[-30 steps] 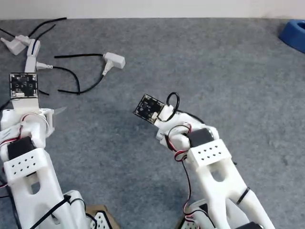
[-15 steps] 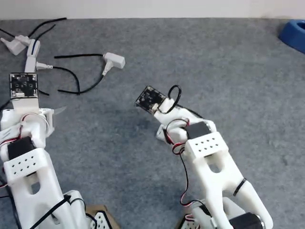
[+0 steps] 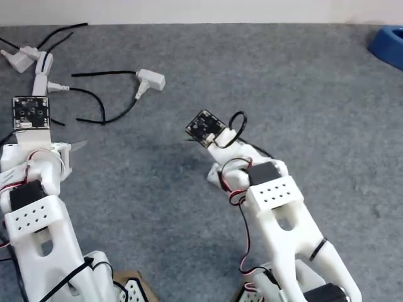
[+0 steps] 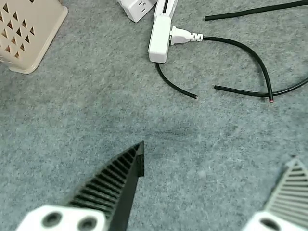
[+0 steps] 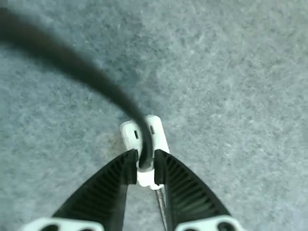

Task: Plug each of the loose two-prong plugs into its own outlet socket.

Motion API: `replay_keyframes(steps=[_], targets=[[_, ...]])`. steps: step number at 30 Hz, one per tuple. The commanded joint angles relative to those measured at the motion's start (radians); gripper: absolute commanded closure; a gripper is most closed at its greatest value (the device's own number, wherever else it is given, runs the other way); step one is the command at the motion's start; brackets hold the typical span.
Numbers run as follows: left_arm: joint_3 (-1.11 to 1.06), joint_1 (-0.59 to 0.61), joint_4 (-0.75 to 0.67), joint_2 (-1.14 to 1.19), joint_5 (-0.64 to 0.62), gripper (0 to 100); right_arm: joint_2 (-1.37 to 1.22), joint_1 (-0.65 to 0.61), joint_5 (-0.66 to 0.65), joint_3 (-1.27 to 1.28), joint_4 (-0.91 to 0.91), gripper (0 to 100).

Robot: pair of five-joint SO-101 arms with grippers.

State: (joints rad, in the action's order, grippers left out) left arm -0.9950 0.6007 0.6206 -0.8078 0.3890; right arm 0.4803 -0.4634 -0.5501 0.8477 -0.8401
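The bench is covered edge to edge with a grey, felt-like carpet mat (image 3: 327, 132), rough and speckled. At its far right corner sits a blue rounded plastic container (image 3: 388, 44), cut off by the edge of sight. A beige plastic basket with triangular cut-outs (image 4: 25, 34) stands on the mat. A small brown cardboard-like scrap (image 3: 136, 284) lies at the near edge.

Prob. robotics lab bench: grey carpet (image 3: 315, 94) w/ bare-wired left arm (image 3: 34, 214) & right arm (image 3: 277, 207), beige basket (image 4: 24, 33).

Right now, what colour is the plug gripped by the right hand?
The plug is white, its cord black; best in the right wrist view.
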Motion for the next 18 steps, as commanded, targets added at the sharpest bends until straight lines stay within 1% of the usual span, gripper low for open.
replay_keyframes(steps=[1, 5, 11, 15, 18], targets=[[0.004, 0.012, -0.015, -0.004, 0.008, 59, 0.007, -0.056, 0.064, -0.007, 0.008, 99.2], [0.004, 0.012, -0.015, -0.004, 0.008, 59, 0.007, -0.067, 0.106, -0.008, 0.018, 99.2], [-0.024, 0.012, -0.021, -0.004, 0.008, 59, 0.007, -0.048, 0.196, -0.008, 0.047, 99.2], [-0.021, 0.025, -0.021, -0.004, 0.008, 59, 0.007, 0.016, 0.209, -0.004, 0.048, 99.2], [-0.027, 0.038, -0.064, -0.004, 0.008, 59, 0.007, 0.077, 0.212, 0.002, 0.045, 99.2]])
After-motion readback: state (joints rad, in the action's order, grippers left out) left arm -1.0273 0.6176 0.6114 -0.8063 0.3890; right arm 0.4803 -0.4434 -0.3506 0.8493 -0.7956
